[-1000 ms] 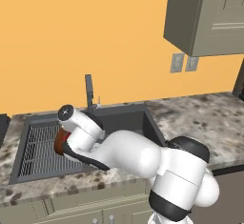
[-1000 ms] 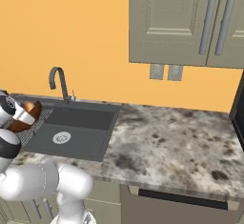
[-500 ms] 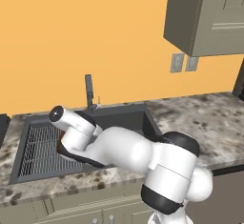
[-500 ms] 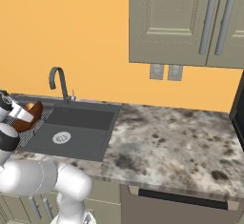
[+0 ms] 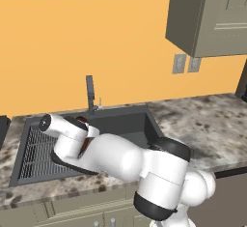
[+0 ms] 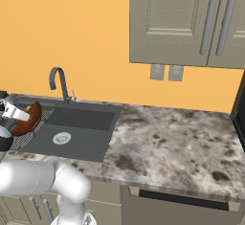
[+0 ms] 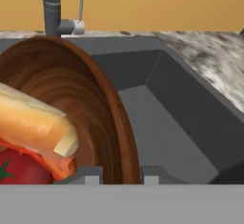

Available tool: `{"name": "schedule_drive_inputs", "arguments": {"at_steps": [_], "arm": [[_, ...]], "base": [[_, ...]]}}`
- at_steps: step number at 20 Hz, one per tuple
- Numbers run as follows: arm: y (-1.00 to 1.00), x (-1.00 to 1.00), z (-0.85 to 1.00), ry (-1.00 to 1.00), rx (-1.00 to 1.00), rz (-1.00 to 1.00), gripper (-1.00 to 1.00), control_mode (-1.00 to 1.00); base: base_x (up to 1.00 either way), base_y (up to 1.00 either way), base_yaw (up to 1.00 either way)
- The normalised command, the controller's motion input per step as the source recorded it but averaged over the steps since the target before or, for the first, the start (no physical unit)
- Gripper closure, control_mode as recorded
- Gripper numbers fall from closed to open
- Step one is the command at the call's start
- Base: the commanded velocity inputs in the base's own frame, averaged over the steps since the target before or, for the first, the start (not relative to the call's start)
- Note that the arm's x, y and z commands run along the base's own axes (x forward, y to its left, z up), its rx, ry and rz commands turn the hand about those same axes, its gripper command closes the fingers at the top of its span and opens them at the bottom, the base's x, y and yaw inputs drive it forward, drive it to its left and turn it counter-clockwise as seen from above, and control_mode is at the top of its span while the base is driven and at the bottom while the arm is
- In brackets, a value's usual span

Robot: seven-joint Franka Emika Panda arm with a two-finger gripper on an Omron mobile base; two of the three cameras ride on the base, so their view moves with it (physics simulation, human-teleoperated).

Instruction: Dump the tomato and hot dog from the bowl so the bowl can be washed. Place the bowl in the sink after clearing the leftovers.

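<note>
The end effector (image 7: pixel 118 176) was closed on the rim of the bowl (image 7: pixel 90 108), with 1 finger on each side of the wooden wall. The bowl was held above the sink (image 6: pixel 81 128), over its left part, where the ribbed grid (image 5: pixel 36 153) lies. In the right base view the bowl (image 6: pixel 27 119) was tilted, with its open side turned toward the arm. In the left base view only a small dark red part of the bowl (image 5: pixel 83 120) showed behind the white arm.

The hot dog (image 7: pixel 33 127) was inside the bowl, lying across its inner wall, with the tan bun on top and the orange sausage under it. The tomato (image 7: pixel 19 168) was also inside, just below the hot dog and touching it.

The dark faucet (image 6: pixel 58 81) stood at the back edge of the sink. The round silver drain (image 6: pixel 61 138) was in the deep basin, to the right of the bowl. The speckled tabletop (image 6: pixel 177 142) spread to the right of the sink.
</note>
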Motion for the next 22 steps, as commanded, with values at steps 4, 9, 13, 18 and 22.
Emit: {"name": "schedule_drive_inputs", "arguments": {"at_steps": [4, 9, 13, 18, 22], "arm": [[0.14, 0.0, -0.03, 0.0, -0.19, 0.01, 1.0, -1.0], [0.02, 0.0, 0.0, 0.0, -0.09, 0.0, 1.0, -1.0], [0.02, 0.0, -0.12, 0.0, -0.15, 0.0, 1.0, -1.0], [0.0, -0.06, -0.12, 0.0, -0.15, 0.01, 1.0, -1.0], [0.16, 0.0, -0.01, 0.0, -0.18, 0.0, 1.0, -1.0]], "base": [[0.0, 0.0, 0.0], [0.0, 0.0, 0.0], [0.0, 0.0, 0.0], [0.0, 0.0, 0.0], [0.0, 0.0, 0.0]]}}
